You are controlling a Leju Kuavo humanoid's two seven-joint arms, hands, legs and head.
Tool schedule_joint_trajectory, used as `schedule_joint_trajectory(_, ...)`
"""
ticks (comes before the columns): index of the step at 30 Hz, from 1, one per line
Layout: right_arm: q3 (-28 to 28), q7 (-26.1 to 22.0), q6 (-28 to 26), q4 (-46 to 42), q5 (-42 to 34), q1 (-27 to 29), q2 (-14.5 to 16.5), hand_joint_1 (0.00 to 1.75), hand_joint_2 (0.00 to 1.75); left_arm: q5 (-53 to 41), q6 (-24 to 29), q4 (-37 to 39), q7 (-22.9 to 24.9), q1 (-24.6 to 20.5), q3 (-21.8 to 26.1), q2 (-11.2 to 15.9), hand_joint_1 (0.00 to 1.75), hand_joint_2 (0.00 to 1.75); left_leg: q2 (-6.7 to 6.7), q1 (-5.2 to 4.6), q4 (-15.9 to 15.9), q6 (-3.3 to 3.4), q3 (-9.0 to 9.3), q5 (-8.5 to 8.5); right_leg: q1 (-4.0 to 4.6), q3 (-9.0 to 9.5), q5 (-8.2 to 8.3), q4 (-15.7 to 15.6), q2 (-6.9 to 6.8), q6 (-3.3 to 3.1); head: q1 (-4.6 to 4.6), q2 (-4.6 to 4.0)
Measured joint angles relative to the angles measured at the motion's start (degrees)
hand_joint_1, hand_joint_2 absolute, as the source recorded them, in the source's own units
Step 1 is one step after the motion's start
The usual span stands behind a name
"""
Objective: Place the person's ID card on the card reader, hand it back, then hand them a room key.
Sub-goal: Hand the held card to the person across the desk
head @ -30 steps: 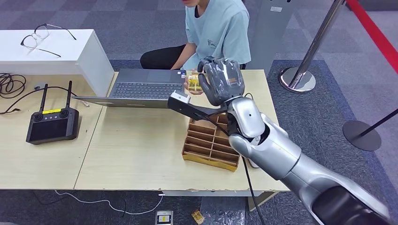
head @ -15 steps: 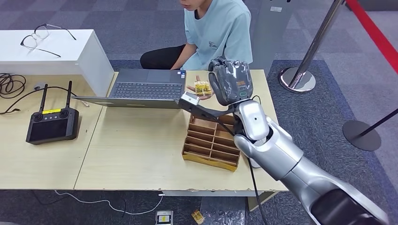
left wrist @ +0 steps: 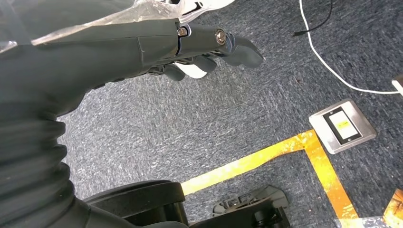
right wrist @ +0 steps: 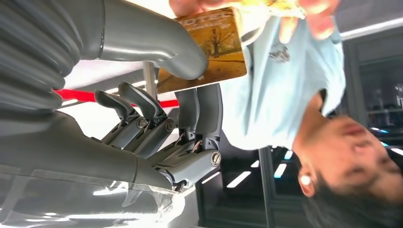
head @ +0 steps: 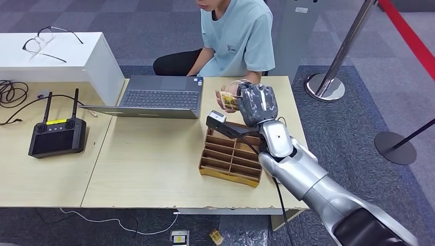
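The right robot hand [head: 258,104] is raised over the far edge of the worktop [head: 149,164], in front of the seated person [head: 237,36]. A yellow printed card [right wrist: 209,45] is pinched between the thick thumb and the darker fingers [right wrist: 204,111] of this robot hand, as is seen in the right wrist view. The word HOTEL is printed along one edge of the card, so it is taken to be the room key. The opposite end of the card is gripped by the person's hand [head: 226,99]; the card is thus touched from both sides at once. In the head view the card [head: 229,100] is located just beside the robot hand, on the side toward the laptop [head: 159,96].

A brown cardboard divider box [head: 229,157] stands on the worktop directly below the raised forearm. A black remote controller [head: 56,135] with two antennas is placed well apart from it, at the left side of the worktop. A pair of glasses [head: 43,40] rests on the white cabinet [head: 77,59].

The left robot hand [left wrist: 190,47] hangs above the carpeted floor [left wrist: 228,123]. Nothing is held in it; its fingers are loosely curled and apart. A floor socket plate [left wrist: 343,126] and yellow tape [left wrist: 266,156] are visible on the carpet.
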Motion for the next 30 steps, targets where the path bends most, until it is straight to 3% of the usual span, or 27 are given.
schedule_joint_trajectory(4,-0.1,-0.7,-1.1,4.5,-0.9,0.0,0.7,1.71,1.75,0.0,0.0,0.0,0.0,0.0,-0.4,-0.1,0.00,1.75,0.01,0.00,0.0,0.00,0.02,0.00,0.00,0.01,0.00,0.0,0.00,0.00,0.00,0.00)
schedule_joint_trajectory(5,-0.1,-0.8,-1.2,5.5,-1.1,0.0,0.8,1.47,1.75,0.0,0.0,0.0,0.0,-0.1,-0.5,-0.1,0.00,1.75,0.01,0.00,0.0,0.00,0.02,0.00,0.00,0.01,0.00,0.0,0.00,0.00,0.00,0.00)
schedule_joint_trajectory(8,-0.2,-1.0,-1.4,7.7,-1.6,0.2,1.2,0.21,1.75,0.0,0.0,0.0,-0.1,-0.1,-0.6,-0.2,0.00,1.75,0.01,0.00,0.0,0.00,0.02,0.00,0.00,0.02,0.01,0.0,0.00,0.01,0.00,0.00)
schedule_joint_trajectory(9,-0.3,-1.1,-1.5,8.2,-1.7,0.2,1.2,0.01,1.75,0.0,0.0,0.0,-0.1,-0.1,-0.6,-0.2,0.00,1.75,0.02,0.00,0.0,0.00,0.02,0.00,0.00,0.02,0.01,0.0,0.00,0.01,0.01,0.00)
schedule_joint_trajectory(21,-0.4,-1.8,-1.7,10.3,-1.7,0.4,2.3,0.00,1.75,-0.2,-0.3,0.0,-0.1,0.0,-0.9,-0.3,0.00,1.75,0.01,0.00,0.0,0.00,0.03,0.00,0.00,0.02,0.02,0.0,0.01,0.02,-0.01,0.00)
schedule_joint_trajectory(30,-0.6,-1.1,-1.6,5.4,-2.6,0.4,2.0,0.00,1.75,0.3,-0.1,0.0,-0.4,-0.2,-0.9,-0.4,0.00,1.75,0.01,0.01,0.0,0.00,0.03,0.01,0.00,0.00,0.02,0.0,0.01,0.02,0.00,0.00)
